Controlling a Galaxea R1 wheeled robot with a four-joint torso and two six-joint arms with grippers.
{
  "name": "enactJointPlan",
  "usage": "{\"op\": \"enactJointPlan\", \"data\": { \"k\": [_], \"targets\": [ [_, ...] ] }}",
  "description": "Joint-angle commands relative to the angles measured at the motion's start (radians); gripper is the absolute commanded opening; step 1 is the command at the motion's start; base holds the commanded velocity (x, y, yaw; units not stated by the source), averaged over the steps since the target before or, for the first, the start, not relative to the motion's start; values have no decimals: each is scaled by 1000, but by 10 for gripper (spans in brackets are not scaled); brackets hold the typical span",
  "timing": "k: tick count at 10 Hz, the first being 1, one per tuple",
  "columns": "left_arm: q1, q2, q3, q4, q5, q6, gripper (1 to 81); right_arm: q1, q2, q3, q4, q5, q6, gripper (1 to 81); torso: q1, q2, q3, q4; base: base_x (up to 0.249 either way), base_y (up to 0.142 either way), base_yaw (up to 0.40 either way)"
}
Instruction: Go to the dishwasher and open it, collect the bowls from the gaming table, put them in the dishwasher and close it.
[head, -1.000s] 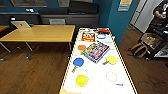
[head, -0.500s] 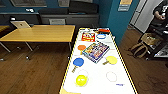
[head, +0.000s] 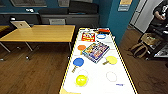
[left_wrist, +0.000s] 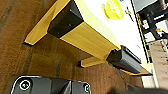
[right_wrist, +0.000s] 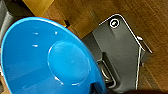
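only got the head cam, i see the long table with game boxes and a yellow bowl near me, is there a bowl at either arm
Observer: Yes. In the right wrist view a bright blue bowl sits very close to the camera, above the wooden floor. I cannot tell whether it is gripped.
Operator: ok and what does the left wrist see
Observer: It looks from low down at the side of the gaming table. There are wooden legs and dark corner pieces, with the yellow bowl up on top.
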Motion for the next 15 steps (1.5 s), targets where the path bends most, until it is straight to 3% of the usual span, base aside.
{"op": "enactJointPlan", "data": {
  "k": [1,4,5,8,12,15],
  "targets": [
    [-57,-73,46,40,27,-2,811,18,-53,14,-35,-33,-6,10,0,0,0,0,0,0,0],
    [-84,-72,66,-66,-8,-48,811,9,4,-4,-34,-30,-6,10,0,0,0,0,0,0,0],
    [-107,-76,76,-95,-2,-49,811,3,37,-28,-34,-32,-6,10,0,0,0,0,0,0,0],
    [-192,-92,96,-249,11,-49,811,-2,116,-88,-37,-39,-9,10,0,0,0,0,0,0,0],
    [-330,-93,98,-306,155,-48,811,3,192,-145,-46,-43,-9,10,0,0,0,0,0,0,0],
    [-455,-70,46,-353,339,-48,811,10,217,-157,-48,-44,-11,10,0,0,0,0,0,0,0]
  ]
}}
